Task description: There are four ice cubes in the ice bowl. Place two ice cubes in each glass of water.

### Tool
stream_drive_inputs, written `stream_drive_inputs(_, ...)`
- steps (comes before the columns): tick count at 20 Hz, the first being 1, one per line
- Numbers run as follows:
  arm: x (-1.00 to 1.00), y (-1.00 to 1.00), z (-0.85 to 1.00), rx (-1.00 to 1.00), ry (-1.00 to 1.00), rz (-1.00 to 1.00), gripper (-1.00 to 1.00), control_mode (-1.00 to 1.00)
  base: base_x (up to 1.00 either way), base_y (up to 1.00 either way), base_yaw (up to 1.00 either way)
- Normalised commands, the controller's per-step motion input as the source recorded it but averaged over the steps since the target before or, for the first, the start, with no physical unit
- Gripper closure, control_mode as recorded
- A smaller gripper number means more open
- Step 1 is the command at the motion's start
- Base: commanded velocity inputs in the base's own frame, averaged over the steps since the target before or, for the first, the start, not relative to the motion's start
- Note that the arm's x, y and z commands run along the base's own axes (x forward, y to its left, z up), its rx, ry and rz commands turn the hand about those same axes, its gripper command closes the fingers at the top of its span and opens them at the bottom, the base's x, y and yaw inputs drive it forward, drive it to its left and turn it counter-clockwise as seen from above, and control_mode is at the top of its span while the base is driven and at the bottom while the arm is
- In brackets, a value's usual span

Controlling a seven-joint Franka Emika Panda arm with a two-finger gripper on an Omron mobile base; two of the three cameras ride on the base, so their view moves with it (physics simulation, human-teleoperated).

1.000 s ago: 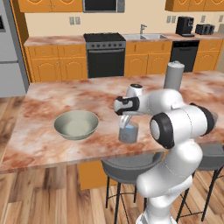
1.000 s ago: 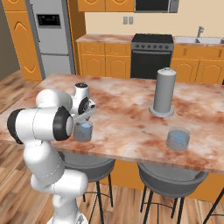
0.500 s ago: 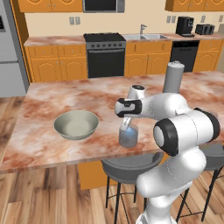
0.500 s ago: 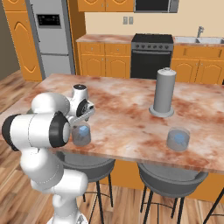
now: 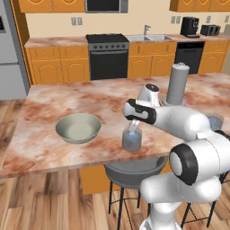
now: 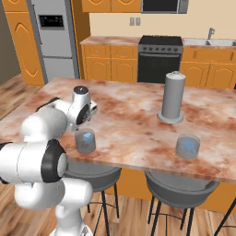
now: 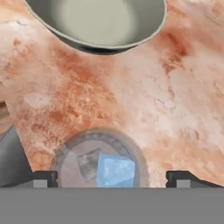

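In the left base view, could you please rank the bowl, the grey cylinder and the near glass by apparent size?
1. Bowl, the broadest.
2. Grey cylinder, taller but slimmer; it stands farther back, so its rank against the bowl is unsure.
3. Near glass, clearly smallest.

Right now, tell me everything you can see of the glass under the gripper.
The glass is a short, clear grey-tinted cylinder standing upright on the marbled counter, right of the ice bowl in the left base view. It holds bluish water with a light-blue ice cube in it. The fingers stand wide apart above its rim, not touching it.
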Motion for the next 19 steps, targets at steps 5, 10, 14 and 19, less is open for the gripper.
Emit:
stream_drive_inputs(5, -0.23, -0.30, 0.97, 0.05, -0.27, 0.03, -1.00, -1.00, 0.00, 0.00, 0.00)
stream_drive_inputs(10, -0.45, -0.83, 0.53, -0.05, 0.03, -0.10, -1.00, -1.00, 0.00, 0.00, 0.00)
stream_drive_inputs(14, -0.30, -0.81, 0.20, -0.20, 0.28, -0.38, -1.00, -1.00, 0.00, 0.00, 0.00)
stream_drive_inputs(19, -0.14, -0.78, 0.06, -0.21, 0.31, -0.46, -1.00, -1.00, 0.00, 0.00, 0.00)
